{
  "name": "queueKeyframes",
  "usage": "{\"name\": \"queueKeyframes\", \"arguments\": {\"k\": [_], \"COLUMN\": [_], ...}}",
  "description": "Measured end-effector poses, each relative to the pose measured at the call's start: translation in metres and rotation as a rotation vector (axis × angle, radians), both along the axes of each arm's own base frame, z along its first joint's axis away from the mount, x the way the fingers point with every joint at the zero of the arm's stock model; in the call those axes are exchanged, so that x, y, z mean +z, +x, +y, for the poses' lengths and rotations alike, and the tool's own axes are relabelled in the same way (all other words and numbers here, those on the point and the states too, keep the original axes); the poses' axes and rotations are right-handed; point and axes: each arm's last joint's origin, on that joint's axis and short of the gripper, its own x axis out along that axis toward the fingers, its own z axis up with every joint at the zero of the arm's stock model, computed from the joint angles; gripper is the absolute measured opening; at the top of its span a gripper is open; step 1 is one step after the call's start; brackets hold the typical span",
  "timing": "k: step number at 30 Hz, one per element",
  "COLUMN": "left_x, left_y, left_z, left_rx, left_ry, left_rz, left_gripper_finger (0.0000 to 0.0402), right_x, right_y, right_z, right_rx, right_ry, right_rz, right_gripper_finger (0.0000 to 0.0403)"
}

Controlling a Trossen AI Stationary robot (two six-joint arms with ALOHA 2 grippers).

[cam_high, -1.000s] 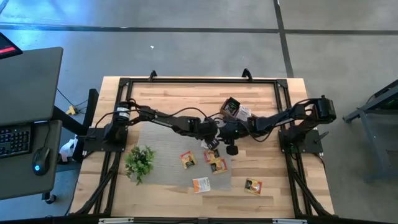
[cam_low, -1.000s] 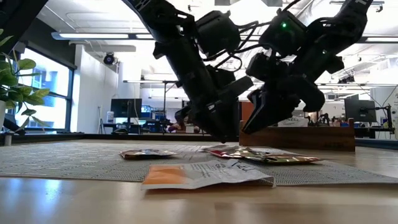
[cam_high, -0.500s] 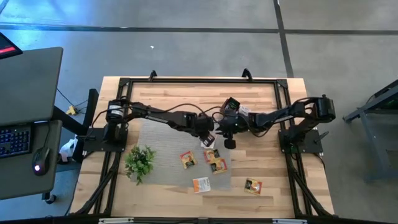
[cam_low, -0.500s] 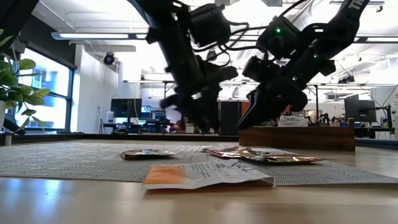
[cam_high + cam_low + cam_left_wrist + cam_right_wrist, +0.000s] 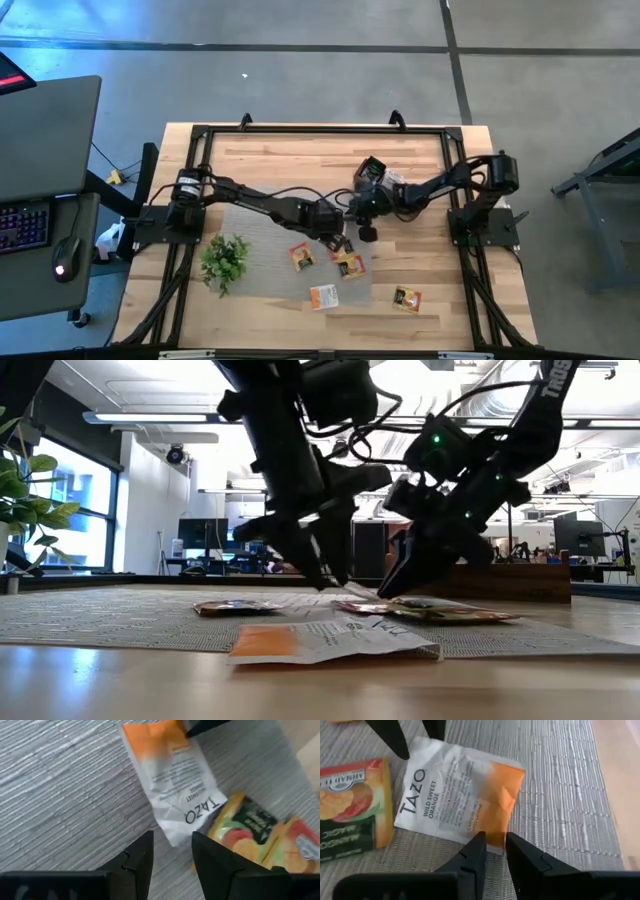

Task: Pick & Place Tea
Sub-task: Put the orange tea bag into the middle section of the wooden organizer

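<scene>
Risk comes from both empty, slightly open end effectors, left [image 5: 170, 855] and right [image 5: 492, 852], hovering at opposite ends of one orange-and-white sachet [image 5: 457, 795] on the mat [image 5: 560, 795], so they may collide or push it aside.

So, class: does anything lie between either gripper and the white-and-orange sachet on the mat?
Nothing visible does. The left gripper and right gripper both hang just over the sachet from opposite ends, fingers apart, only bare mat between. A mango sachet lies beside it, at most tucked slightly under one edge.
</scene>
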Motion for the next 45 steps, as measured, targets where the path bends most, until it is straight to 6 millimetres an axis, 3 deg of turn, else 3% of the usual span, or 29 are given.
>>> {"name": "queueKeyframes", "arguments": {"k": [5, 21, 25, 30, 35, 40, 45], "left_x": [-0.001, -0.002, -0.002, -0.002, -0.002, 0.009, 0.036], "left_y": [-0.002, 0.002, 0.005, 0.007, 0.007, -0.002, -0.011], "left_z": [-0.003, -0.001, -0.001, 0.004, 0.008, 0.011, 0.011], "left_rx": [0.016, 0.007, -0.028, -0.08, -0.124, -0.166, -0.31], "left_ry": [-0.011, 0.035, 0.078, 0.108, 0.136, 0.14, 0.203], "left_rz": [0.018, -0.02, -0.042, -0.042, -0.029, 0.018, -0.005], "left_gripper_finger": [0.0131, 0.0128, 0.0095, 0.0017, 0.0015, 0.0003, 0.0004], "right_x": [-0.011, -0.012, -0.012, -0.01, -0.008, 0.003, 0.034], "right_y": [0.001, 0.0, 0.0, 0.003, 0.005, 0.001, -0.006], "right_z": [-0.004, -0.004, -0.004, -0.004, -0.003, -0.003, -0.001], "right_rx": [-0.033, -0.033, -0.032, -0.018, -0.017, -0.048, -0.029], "right_ry": [0.019, 0.01, 0.01, 0.028, 0.038, 0.076, 0.059], "right_rz": [0.033, 0.035, 0.026, -0.018, -0.041, -0.039, -0.092], "right_gripper_finger": [0.0069, 0.0023, 0.002, 0.002, 0.002, 0.0024, 0.0043]}}
